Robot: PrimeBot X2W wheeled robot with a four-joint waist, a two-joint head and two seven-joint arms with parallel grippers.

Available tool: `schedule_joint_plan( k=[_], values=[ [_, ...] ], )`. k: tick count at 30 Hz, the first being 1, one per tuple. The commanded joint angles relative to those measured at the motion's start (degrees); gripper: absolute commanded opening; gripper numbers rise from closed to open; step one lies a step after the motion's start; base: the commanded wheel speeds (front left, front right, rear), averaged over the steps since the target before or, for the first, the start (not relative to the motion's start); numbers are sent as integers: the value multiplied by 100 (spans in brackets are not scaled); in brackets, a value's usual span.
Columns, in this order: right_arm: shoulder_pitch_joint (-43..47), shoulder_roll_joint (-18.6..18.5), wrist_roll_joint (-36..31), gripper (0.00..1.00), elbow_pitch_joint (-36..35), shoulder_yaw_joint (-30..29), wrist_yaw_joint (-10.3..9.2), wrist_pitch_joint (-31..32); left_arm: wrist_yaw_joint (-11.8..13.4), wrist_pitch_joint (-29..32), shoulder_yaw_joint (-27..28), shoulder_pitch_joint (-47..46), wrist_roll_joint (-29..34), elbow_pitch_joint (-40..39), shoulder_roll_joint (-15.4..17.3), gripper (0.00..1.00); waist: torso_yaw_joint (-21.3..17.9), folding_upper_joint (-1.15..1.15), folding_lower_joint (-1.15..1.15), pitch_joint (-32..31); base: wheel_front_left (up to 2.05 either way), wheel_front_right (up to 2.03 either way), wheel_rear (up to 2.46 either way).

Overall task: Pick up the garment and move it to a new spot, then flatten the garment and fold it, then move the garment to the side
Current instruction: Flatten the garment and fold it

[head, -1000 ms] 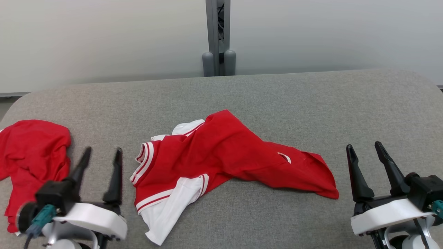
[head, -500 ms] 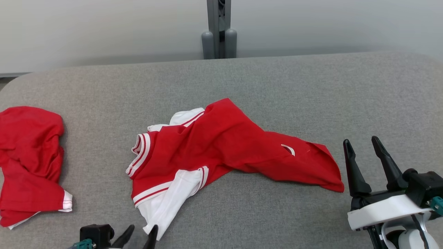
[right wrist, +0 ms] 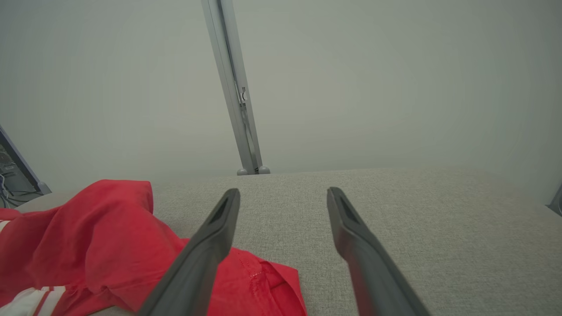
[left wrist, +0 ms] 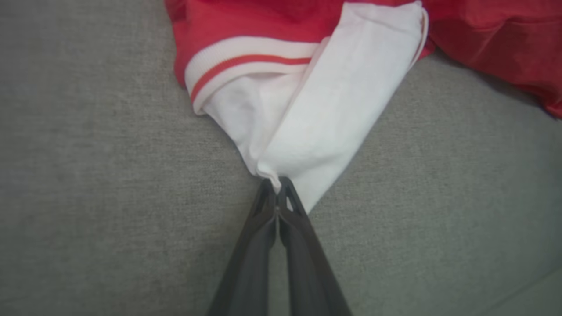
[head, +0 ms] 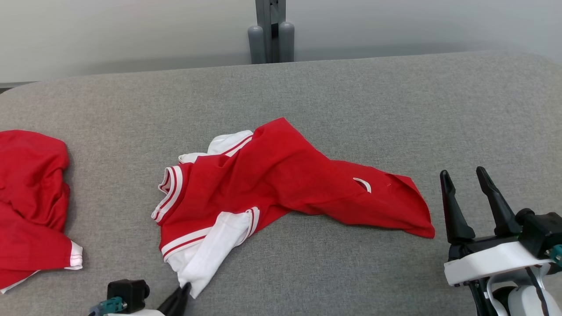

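A crumpled red garment (head: 281,184) with white striped trim lies in the middle of the grey table (head: 351,101). Its white sleeve (head: 210,250) trails toward the front edge. My left gripper (head: 183,292) is shut on the tip of that white sleeve (left wrist: 316,118); in the left wrist view my left gripper (left wrist: 277,189) pinches the cloth's corner between closed fingers. To the right of the garment, my right gripper (head: 465,180) stands open with nothing between its fingers. In the right wrist view my right gripper (right wrist: 283,193) hovers over the table beside the garment's red hem (right wrist: 101,232).
A second red garment (head: 30,202) lies bunched at the table's left edge. A grey post (head: 268,30) stands behind the table's far edge against a pale wall. Bare grey table stretches to the right and back.
My left gripper dropped low, moved right to the white sleeve tip and shut on it. The head camera tilted, shifting the picture. The right gripper stayed open.
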Motion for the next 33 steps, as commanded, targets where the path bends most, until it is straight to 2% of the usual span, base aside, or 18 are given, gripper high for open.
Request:
schedule_joint_plan(
  k=[1, 8, 14, 22, 33],
  values=[
    [-51, -36, -6, 100, -8, -11, 1, -40, 35, -50, 33, -115, 74, -25, 65, 0, 0, 0, 0, 7, 0, 0, 0],
    [-143, -36, -120, 100, -142, -303, 1, -4, 529, -396, 247, -329, 593, -623, 323, 0, 53, 0, 0, -25, 0, 0, 0],
    [-241, -35, -192, 100, -201, -454, 1, 110, 867, -444, 399, -374, 847, -1211, 521, 0, 51, 0, 0, -59, 0, 0, 0],
    [-272, -176, -242, 100, 79, -283, 1, 532, 991, -365, 396, -298, 883, -1572, 583, 0, 56, 0, 0, -18, 0, 0, 0],
    [-752, -676, 106, 100, 1178, 822, 0, 790, 890, -365, 240, -597, 966, -1655, 478, 0, 253, 0, 0, 425, 0, 0, 0]
  ],
)
